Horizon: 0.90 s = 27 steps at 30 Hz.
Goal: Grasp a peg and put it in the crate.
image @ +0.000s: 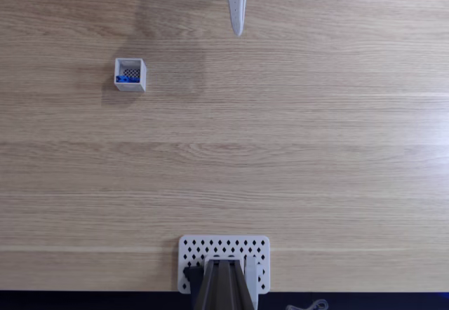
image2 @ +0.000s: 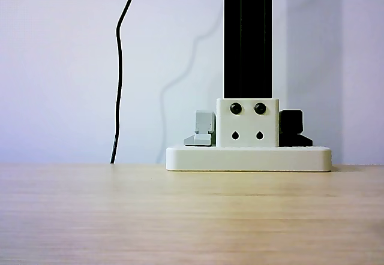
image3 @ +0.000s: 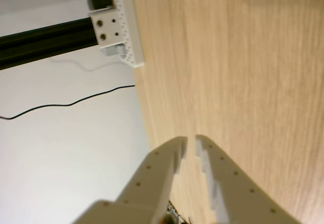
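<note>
Peg [image: 127, 79] apparently inside crate [image: 130, 63]

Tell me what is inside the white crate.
In the fixed view, the crate holds the blue peg, lying on its dark mesh bottom. The mesh under the peg is covered.

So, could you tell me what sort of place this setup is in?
Probably a lab or hobby workbench: a bare wooden table, a white perforated mounting plate holding a black post, and a plain white wall with a loose cable.
</note>
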{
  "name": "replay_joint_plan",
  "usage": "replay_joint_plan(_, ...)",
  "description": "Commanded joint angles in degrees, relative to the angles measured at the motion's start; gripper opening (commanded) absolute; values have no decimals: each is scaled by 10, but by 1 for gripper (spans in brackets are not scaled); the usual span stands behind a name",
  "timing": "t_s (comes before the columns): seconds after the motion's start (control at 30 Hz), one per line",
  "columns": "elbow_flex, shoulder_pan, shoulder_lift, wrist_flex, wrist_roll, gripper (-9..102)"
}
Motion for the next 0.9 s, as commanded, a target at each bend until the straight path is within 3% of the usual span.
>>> replay_joint_plan(0.0, 22, 2, 49, 4, 8, 0)
replay_joint_plan(0.37, 76, 25, 138, 94, 9, 0)
replay_joint_plan(0.87, 76, 20, 140, 99, 7, 0)
